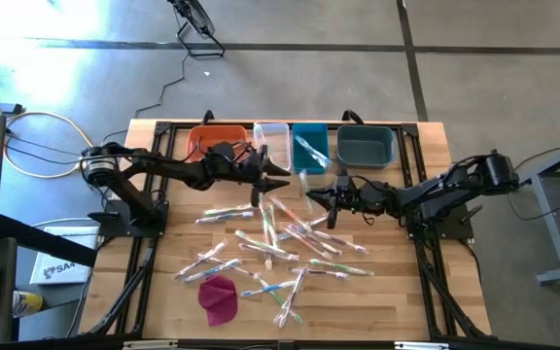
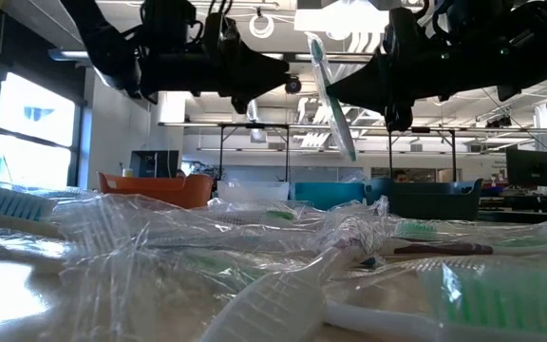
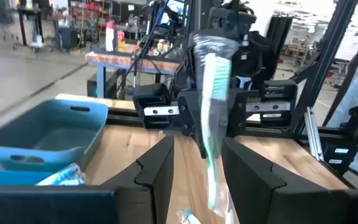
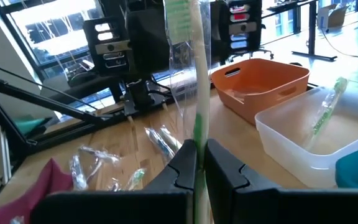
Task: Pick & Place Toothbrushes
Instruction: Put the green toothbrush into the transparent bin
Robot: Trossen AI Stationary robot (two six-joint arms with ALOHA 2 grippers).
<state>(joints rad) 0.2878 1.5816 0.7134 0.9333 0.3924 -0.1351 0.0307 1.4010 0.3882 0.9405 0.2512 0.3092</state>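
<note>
Clear bin: 1 toothbrush | teal bin: 1 | right gripper clamps green toothbrush | left gripper parted, empty | pile below

An open industrial lab: concrete floor, ceiling strip lights, workbenches, monitor beyond.

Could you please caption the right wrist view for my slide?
Right claw shut on a wrapped green toothbrush held upright.
</note>
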